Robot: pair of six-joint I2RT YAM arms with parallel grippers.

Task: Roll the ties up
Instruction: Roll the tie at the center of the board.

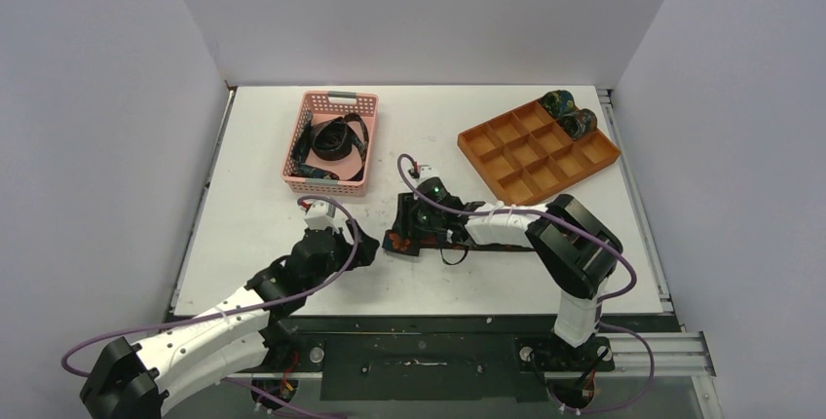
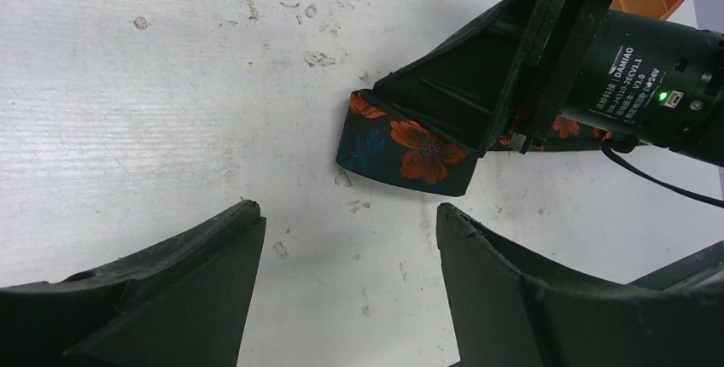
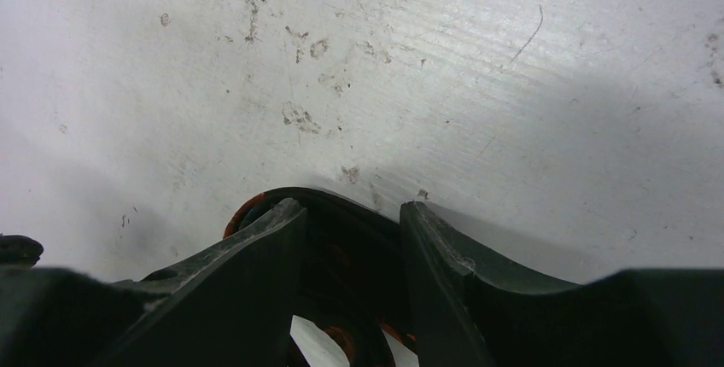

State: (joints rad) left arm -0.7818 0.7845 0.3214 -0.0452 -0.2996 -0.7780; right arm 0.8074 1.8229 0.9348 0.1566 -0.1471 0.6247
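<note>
A dark tie [image 2: 401, 145] with orange flowers lies partly rolled on the white table [image 1: 253, 214], and its loose strip trails right under the right arm. My right gripper [image 1: 407, 229] is partly open around the rolled end; in the right wrist view its coils [image 3: 350, 235] fill the gap between the fingers [image 3: 256, 247]. Just left of that roll, my left gripper [image 1: 362, 244] stands open, with bare table between its fingertips [image 2: 248, 218] and the tie a little beyond them. Two rolled ties [image 1: 570, 112] sit in the far corner of the orange tray [image 1: 526, 161].
A pink mesh basket [image 1: 362, 107] at the back left holds several loose dark ties [image 1: 331, 141]. The orange compartment tray stands at the back right. White walls close in the table on three sides.
</note>
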